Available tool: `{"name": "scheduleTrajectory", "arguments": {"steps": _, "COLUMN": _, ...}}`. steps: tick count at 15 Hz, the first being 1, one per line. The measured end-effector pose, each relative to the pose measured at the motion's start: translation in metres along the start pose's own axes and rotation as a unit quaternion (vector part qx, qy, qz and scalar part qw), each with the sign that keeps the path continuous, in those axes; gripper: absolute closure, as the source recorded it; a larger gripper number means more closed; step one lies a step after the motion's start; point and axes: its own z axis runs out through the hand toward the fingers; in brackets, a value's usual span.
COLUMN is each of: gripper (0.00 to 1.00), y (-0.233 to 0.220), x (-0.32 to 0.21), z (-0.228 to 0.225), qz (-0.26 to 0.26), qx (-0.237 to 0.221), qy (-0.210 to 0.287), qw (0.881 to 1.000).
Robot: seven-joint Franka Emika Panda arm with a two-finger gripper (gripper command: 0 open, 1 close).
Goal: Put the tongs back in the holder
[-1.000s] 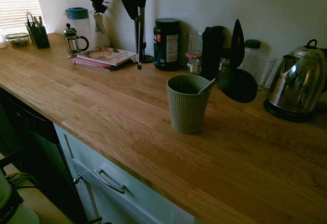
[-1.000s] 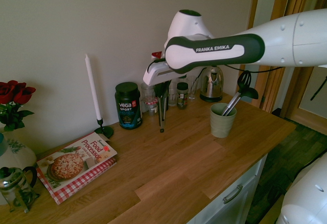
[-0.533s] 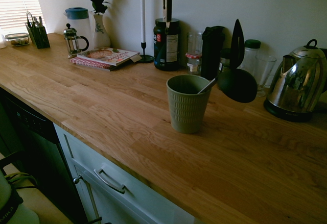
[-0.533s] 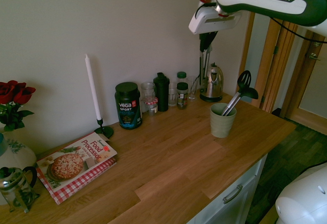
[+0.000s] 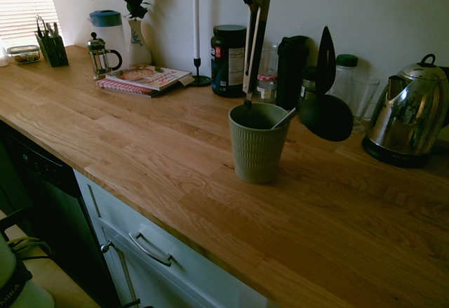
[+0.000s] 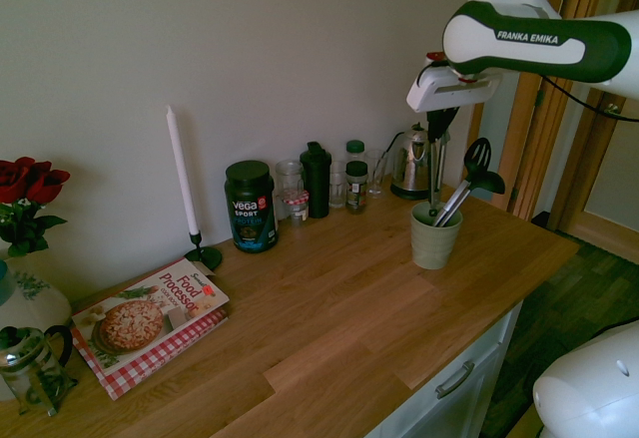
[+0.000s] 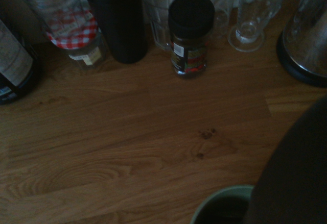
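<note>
A white arm marked FRANKA EMIKA reaches over an oak counter (image 5: 140, 146), its gripper (image 6: 436, 119) clenched on the top of the tongs (image 5: 252, 41), which hang nearly upright with their tips just at the mouth of the holder (image 5: 257, 146). The green cup stands mid-counter, near the front of a row of jars and a steel kettle (image 5: 410, 115). A big black ladle (image 5: 325, 108) already leans out of the cup toward the kettle, and a thin spoon handle (image 5: 284, 118) rests against its rim.

The sound course, by these views, is to lower the tongs straight down on the side of the cup away from the ladle, keep them vertical so the tips do not catch the rim or tip the cup, and let go only once they bottom out.

Legible print: "Vega Sport" on the dark tub (image 6: 250, 219), and "Food Processor" on the cookbook (image 6: 150, 318) lying by the candle (image 6: 182, 174).
</note>
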Motion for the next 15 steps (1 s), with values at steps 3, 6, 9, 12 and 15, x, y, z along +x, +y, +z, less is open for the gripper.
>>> {"name": "scheduleTrajectory", "arguments": {"steps": 3, "gripper": 1.00, "y": 0.022, "x": 0.000, "z": 0.041, "qz": 0.010, "qx": -0.005, "qy": 0.002, "qw": 1.000}}
{"name": "scheduleTrajectory", "arguments": {"steps": 6, "gripper": 0.00, "y": 0.035, "x": -0.006, "z": 0.082, "qz": 0.004, "qx": 0.016, "qy": 0.004, "qw": 1.000}}
{"name": "scheduleTrajectory", "arguments": {"steps": 9, "gripper": 0.00, "y": 0.037, "x": -0.008, "z": 0.100, "qz": 0.008, "qx": 0.026, "qy": -0.011, "qw": 1.000}}
{"name": "scheduleTrajectory", "arguments": {"steps": 12, "gripper": 0.00, "y": 0.034, "x": -0.009, "z": 0.106, "qz": 0.005, "qx": 0.023, "qy": -0.014, "qw": 1.000}}
{"name": "scheduleTrajectory", "arguments": {"steps": 15, "gripper": 0.00, "y": 0.034, "x": -0.007, "z": 0.104, "qz": 0.001, "qx": 0.026, "qy": -0.008, "qw": 1.000}}
